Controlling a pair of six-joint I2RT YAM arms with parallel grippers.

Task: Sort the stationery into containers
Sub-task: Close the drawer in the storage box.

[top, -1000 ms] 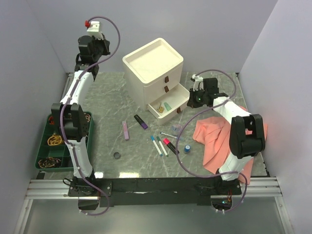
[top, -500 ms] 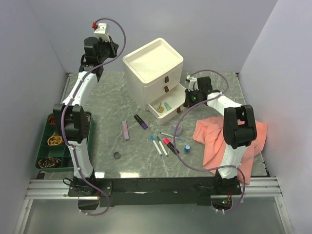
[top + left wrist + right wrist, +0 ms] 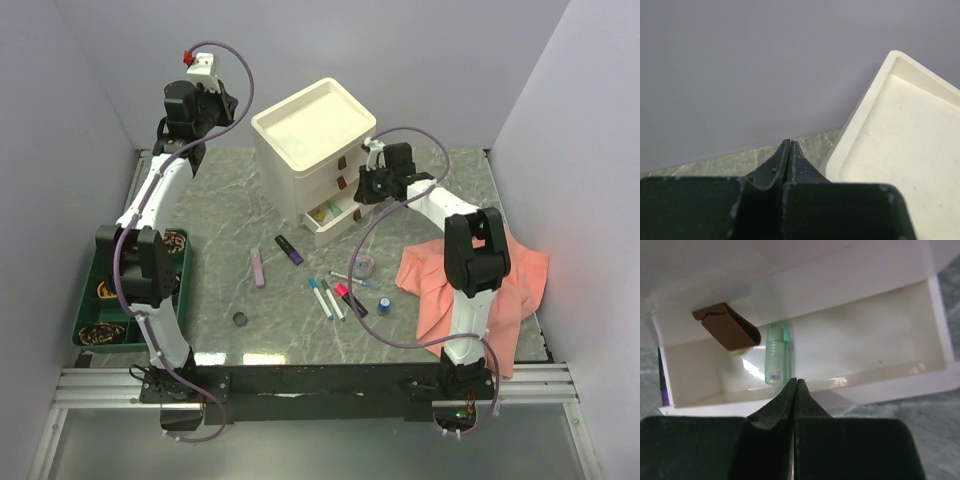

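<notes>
Standing at the back of the surface (image 3: 215, 215), the cream-white drawer box (image 3: 312, 128) had its bottom drawer (image 3: 870, 382) pulled out. The right claw (image 3: 794, 383) sat pinched shut and empty at that drawer's front wall. The left claw (image 3: 789, 149), also shut on nothing, hung beside the box's tray top. The green highlighter (image 3: 776, 356) lay inside the drawer. The step seemed to be closing the drawer, and the next move called for fetching the purple highlighter (image 3: 290, 250) or the pens (image 3: 322, 297).

White arms (image 3: 150, 195), black joints, looped purple cables (image 3: 244, 72)
</notes>
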